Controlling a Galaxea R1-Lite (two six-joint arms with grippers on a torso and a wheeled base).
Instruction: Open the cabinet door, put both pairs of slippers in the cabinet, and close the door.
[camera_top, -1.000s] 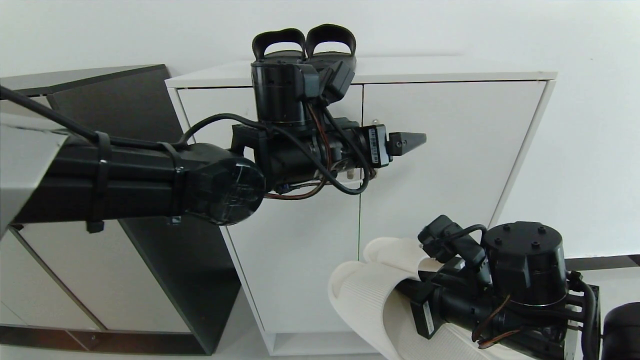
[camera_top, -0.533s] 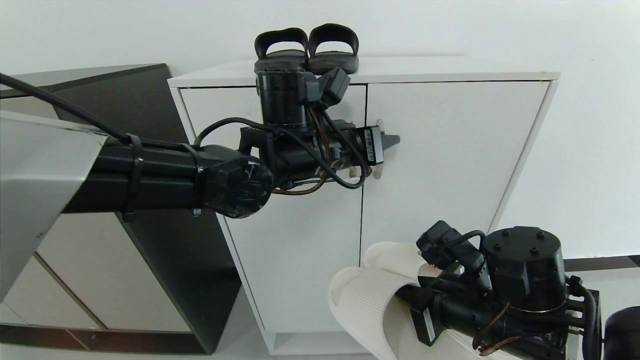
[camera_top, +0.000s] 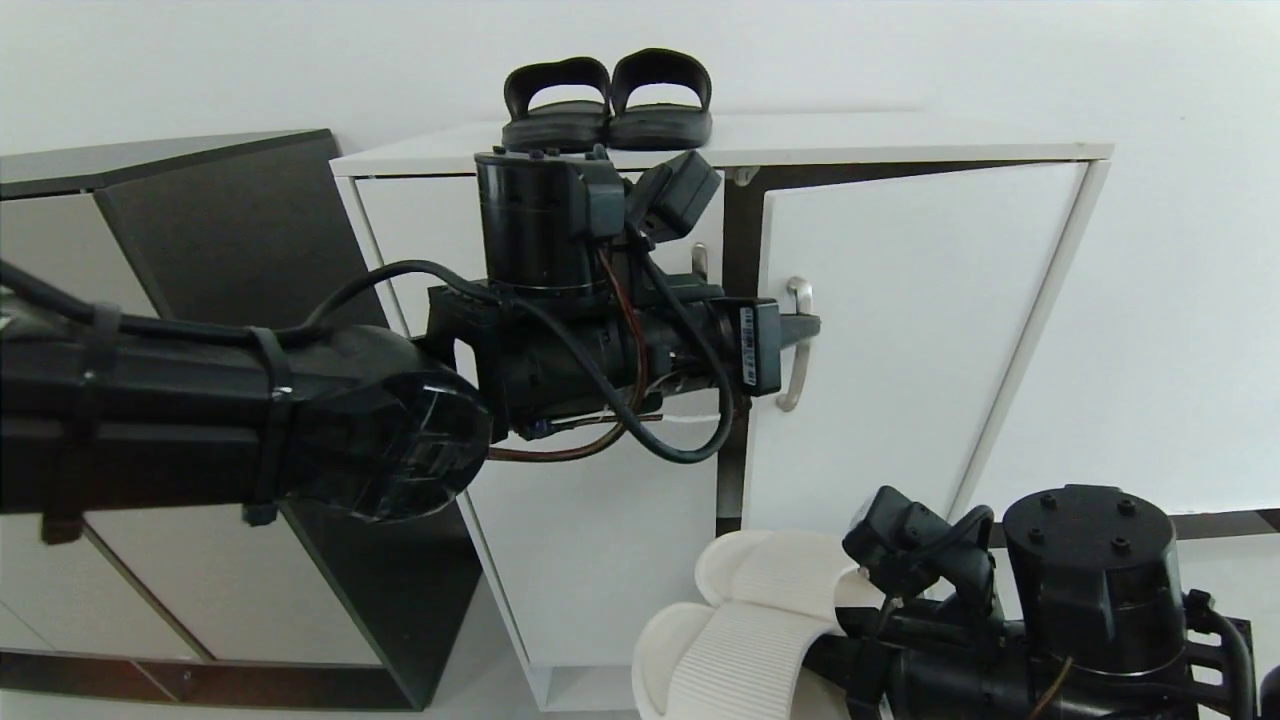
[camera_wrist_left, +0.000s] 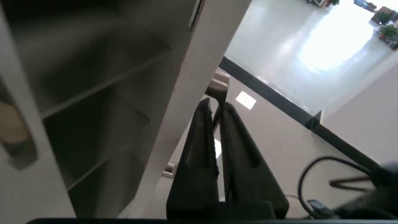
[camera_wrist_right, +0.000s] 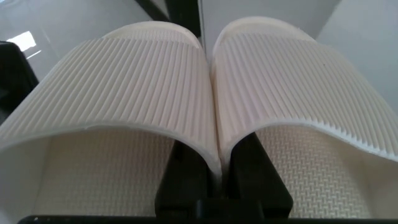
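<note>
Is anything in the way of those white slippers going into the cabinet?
Yes. The right door is only ajar, leaving a narrow gap, and stands between the white slippers and the inside. The left gripper holds its handle.

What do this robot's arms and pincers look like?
Both arms are black. The left arm has a thick tube forearm with cable ties, looping black and copper cables at the wrist and a white label; the left pincer is slim and tapered. The right arm carries a bolted round cap; the right pincer is black.
</note>
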